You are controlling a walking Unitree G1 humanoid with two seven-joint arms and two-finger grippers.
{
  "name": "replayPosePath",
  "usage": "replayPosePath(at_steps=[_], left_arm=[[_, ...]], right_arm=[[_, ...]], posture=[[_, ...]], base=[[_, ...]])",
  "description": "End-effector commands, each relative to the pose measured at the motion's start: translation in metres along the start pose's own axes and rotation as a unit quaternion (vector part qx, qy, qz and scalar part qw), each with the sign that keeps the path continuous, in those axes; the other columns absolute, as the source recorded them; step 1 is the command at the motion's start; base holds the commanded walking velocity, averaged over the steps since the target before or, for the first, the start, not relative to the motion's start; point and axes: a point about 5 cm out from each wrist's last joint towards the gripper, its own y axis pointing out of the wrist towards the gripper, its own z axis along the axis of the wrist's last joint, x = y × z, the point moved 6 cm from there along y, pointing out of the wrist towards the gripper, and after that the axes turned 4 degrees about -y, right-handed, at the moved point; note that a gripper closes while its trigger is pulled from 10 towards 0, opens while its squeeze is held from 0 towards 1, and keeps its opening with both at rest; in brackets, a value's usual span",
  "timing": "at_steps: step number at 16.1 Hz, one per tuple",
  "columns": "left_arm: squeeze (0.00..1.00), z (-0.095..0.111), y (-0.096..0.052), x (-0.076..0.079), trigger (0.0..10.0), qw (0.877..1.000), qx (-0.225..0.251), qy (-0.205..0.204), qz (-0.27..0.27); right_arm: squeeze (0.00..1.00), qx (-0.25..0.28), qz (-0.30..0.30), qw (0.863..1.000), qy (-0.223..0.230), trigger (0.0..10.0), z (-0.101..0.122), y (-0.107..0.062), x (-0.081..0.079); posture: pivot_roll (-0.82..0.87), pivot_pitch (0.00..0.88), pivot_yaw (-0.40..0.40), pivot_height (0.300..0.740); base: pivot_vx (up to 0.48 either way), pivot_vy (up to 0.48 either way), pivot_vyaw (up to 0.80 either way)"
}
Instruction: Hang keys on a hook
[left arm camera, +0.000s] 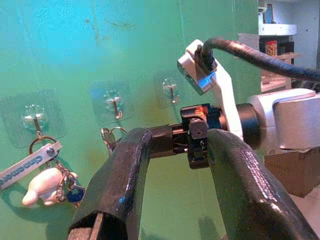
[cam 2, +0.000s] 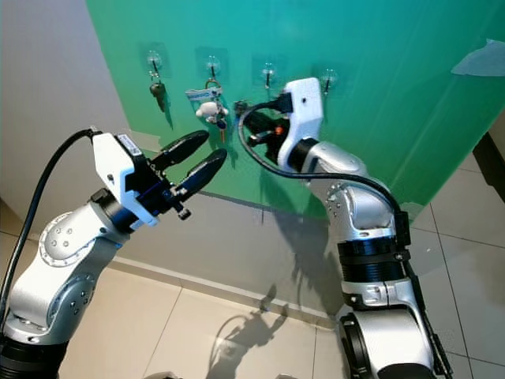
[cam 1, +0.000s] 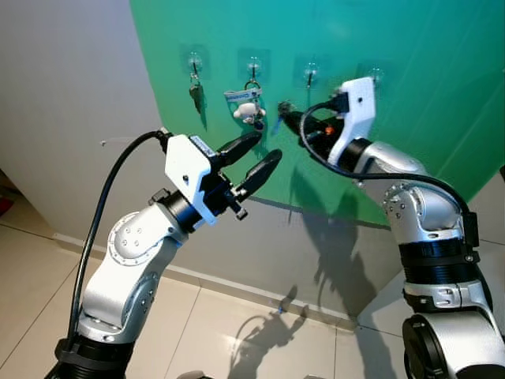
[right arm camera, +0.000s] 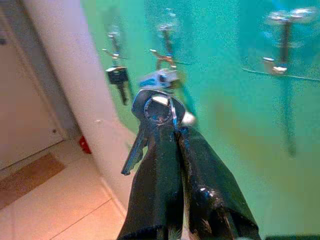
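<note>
Four clear stick-on hooks sit in a row on the green wall panel [cam 1: 410, 150]. My right gripper [cam 1: 286, 109] is shut on a silver key with its ring [right arm camera: 159, 107], held close to the wall just below the bare third hook [cam 1: 311, 73]. In the left wrist view the key ring [left arm camera: 116, 132] hangs right under that hook [left arm camera: 116, 106]. My left gripper [cam 1: 267, 146] is open and holds nothing, below the second hook [cam 1: 252, 63].
A dark key [cam 1: 196, 93] hangs on the first hook. A white plush keychain with a lanyard tag [cam 1: 247, 109] hangs on the second. The fourth hook [cam 1: 376, 75] is bare, beside my right wrist. Tiled floor [cam 1: 237, 332] lies below the wall.
</note>
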Motion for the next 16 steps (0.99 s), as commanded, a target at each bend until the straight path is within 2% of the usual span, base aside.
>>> replayPosePath(at_steps=[1,5,8,10,16], left_arm=[[0.00,0.000,0.001,-0.001,10.0,1.000,-0.004,0.003,-0.001],[0.00,0.000,0.001,0.000,10.0,1.000,-0.004,0.003,-0.002],[0.00,0.000,0.001,0.000,10.0,1.000,-0.004,0.003,-0.003],[0.00,-0.001,0.002,0.000,10.0,1.000,-0.003,0.003,-0.003],[0.00,-0.001,0.000,0.001,10.0,1.000,-0.003,0.003,-0.002]], right_arm=[[0.00,0.007,0.010,1.000,-0.001,0.0,0.007,-0.001,-0.003],[0.00,0.028,0.004,0.999,0.034,0.0,0.024,-0.004,0.003],[0.00,0.036,-0.008,0.997,0.072,0.0,0.029,-0.004,0.010],[0.00,0.033,0.010,0.994,0.104,0.0,0.028,-0.003,0.008],[0.00,0.032,0.002,0.994,0.103,0.0,0.030,0.003,0.012]], posture=[[0.06,0.000,0.010,0.740],[0.06,0.000,0.008,0.740],[0.06,0.000,0.007,0.740],[0.06,0.000,0.008,0.740],[0.06,0.000,0.000,0.740]], base=[[0.000,0.000,0.00],[0.000,0.000,0.00],[0.000,0.000,0.00],[0.000,0.000,0.00],[0.000,0.000,0.00]])
